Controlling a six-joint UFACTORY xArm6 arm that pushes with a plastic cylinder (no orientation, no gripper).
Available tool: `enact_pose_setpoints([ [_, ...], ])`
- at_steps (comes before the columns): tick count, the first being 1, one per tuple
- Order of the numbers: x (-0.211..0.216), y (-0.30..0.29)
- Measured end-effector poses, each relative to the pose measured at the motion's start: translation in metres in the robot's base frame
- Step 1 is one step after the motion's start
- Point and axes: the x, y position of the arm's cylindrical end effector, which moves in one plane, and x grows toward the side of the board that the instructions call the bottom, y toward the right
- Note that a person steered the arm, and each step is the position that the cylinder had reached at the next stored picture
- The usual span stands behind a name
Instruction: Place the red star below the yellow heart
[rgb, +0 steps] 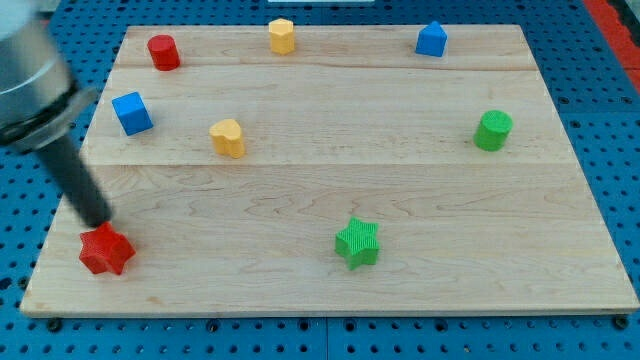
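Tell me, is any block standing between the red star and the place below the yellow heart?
Nothing visible does. The red star block lies at the view's bottom left, my tip at its upper edge. The wooden board between it and the spot below the yellow heart block holds no block.

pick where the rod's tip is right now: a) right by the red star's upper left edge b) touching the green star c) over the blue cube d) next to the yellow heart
a: my tip sits at the upper left edge of the red star near the view's bottom left corner, well apart from the yellow heart, the green star and the blue cube.
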Motion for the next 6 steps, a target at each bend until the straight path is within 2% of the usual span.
enact_pose_setpoints([
  [1,0.064,-0.010],
  [2,0.058,0.033],
  [3,0.017,0.035],
  [4,0.005,0.009],
  [5,-0.008,0.012],
  [6,-0.031,0.081],
])
